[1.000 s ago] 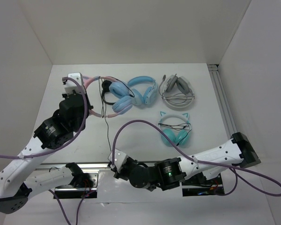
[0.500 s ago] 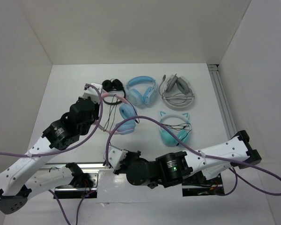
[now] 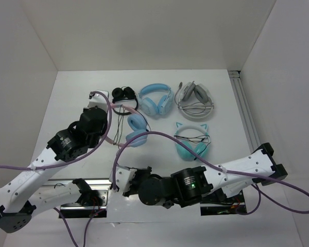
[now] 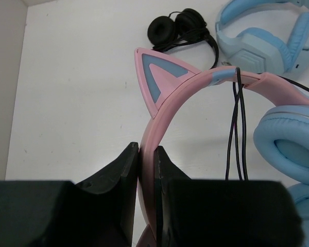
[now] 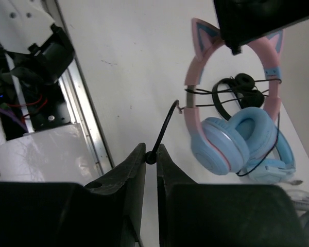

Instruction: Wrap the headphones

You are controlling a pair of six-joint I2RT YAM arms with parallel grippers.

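Two grips: left gripper [image 4: 147,156] clamps headphones [image 4: 291,149] headband [image 4: 167,116], right gripper [image 5: 150,154] cable [image 5: 165,125].

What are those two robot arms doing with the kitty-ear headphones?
The left pincer is shut on the pink headband of the headphones. The right pincer pinches their thin black cable, which already loops across the headband. The wrapping looks partway done.

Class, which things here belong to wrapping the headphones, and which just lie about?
In the job: pink cat-ear headphones with light blue cups; their thin black cable.
Lying about: small black headphones; plain light blue headphones; white-grey headphones; teal cat-ear headphones.
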